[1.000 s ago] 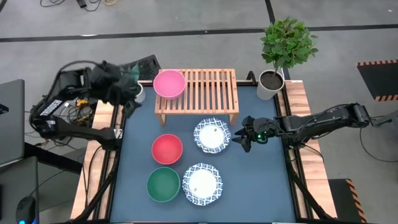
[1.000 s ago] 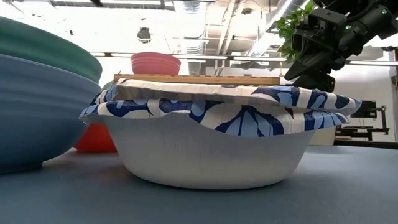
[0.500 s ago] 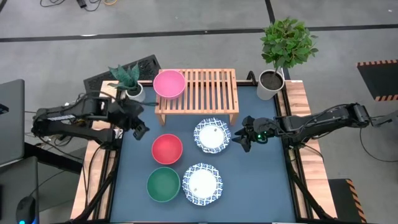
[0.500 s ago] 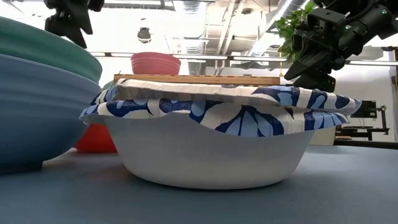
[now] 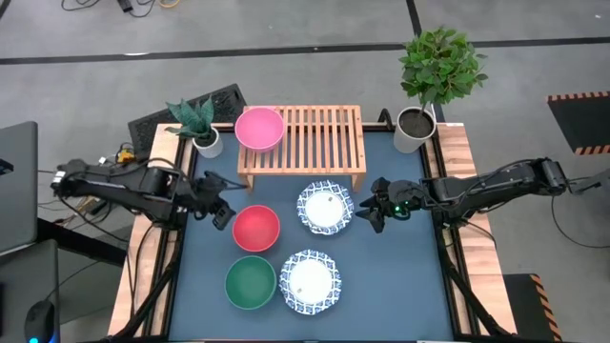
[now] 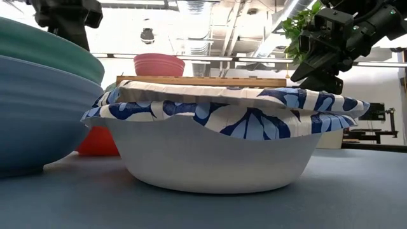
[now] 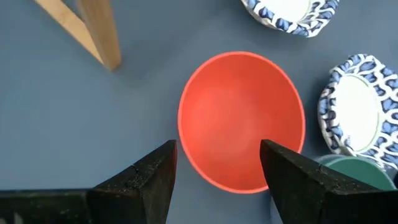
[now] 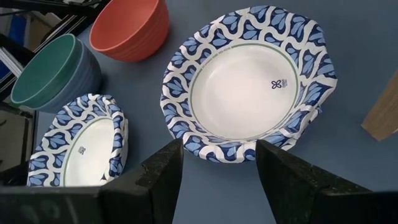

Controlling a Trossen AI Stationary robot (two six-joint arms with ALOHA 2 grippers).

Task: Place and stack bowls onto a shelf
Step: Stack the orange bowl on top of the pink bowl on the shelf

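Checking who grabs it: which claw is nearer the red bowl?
Left. The left claw hangs open just beside the red bowl, on its left. The right claw, open too, sits beyond the patterned bowl.

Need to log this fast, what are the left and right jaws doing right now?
Left gripper: open, holding nothing, poised at the red bowl.
Right gripper: open, holding nothing, at the rim of a patterned bowl.

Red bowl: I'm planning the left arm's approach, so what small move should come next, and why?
Probably lower the left hand onto the red bowl: its fingers are open, it hovers at the bowl's near rim, and the bowl is still on the table.
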